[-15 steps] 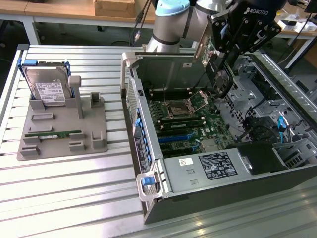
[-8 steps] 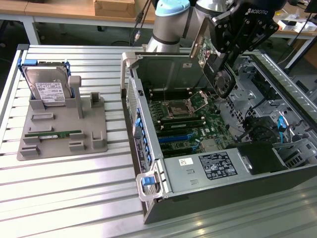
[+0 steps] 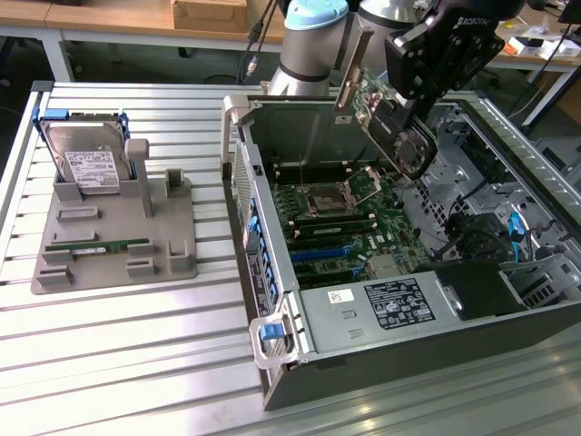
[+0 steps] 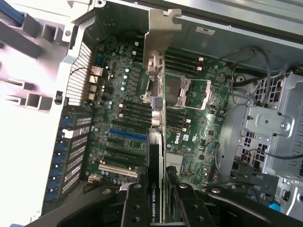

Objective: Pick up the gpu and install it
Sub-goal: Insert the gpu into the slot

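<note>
The case is open on its upper side, so the motherboard can be reached from above. The gpu, clamped in the gripper, hangs tilted in that opening, clear of the board. The blue expansion slots are unoccupied. The bay is bounded by these obstacles:
- the slotted wall toward the exterior view's left
- the drive cage and black cables toward its right
- the power supply at the near end

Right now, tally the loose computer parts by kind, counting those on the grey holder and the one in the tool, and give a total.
hard drive: 1
memory stick: 1
gpu: 1
Total: 3
</note>
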`<state>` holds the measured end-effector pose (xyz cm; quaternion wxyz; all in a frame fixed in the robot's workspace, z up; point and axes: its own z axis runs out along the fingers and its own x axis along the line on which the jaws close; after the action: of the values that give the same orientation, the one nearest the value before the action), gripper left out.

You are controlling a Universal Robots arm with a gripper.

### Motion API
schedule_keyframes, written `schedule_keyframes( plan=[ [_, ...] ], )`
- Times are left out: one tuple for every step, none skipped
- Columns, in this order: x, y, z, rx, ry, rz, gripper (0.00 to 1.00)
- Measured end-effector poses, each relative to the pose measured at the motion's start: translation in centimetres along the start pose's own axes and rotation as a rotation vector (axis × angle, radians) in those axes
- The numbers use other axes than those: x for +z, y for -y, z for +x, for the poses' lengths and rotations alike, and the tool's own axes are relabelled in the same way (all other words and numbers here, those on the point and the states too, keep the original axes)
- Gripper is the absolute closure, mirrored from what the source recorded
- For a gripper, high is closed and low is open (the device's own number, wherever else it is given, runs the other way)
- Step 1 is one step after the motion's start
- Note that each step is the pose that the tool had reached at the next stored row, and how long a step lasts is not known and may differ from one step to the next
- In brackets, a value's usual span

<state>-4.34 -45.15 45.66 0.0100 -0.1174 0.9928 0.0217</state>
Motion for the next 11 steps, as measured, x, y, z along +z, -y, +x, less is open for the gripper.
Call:
schedule_keyframes(
  plan=[
    [0.00,0.00,0.00,-0.009,-0.0004,-0.0002,0.74],
    [0.00,0.00,0.00,-0.022,-0.0008,-0.0005,0.74],
    [0.00,0.00,0.00,-0.031,-0.0013,-0.0007,0.74],
    [0.00,0.00,0.00,-0.042,-0.0017,-0.0010,0.74],
    [0.00,0.00,0.00,-0.056,-0.0023,-0.0013,0.74],
    [0.00,0.00,0.00,-0.069,-0.0029,-0.0016,0.74],
    [0.00,0.00,0.00,-0.079,-0.0032,-0.0019,0.74],
    [0.00,0.00,0.00,-0.093,-0.0038,-0.0022,0.74],
    [0.00,0.00,0.00,-0.102,-0.0042,-0.0024,0.74],
    [0.00,0.00,0.00,-0.114,-0.0047,-0.0027,0.74],
    [0.00,0.00,0.00,-0.123,-0.0050,-0.0030,0.74]
  ],
)
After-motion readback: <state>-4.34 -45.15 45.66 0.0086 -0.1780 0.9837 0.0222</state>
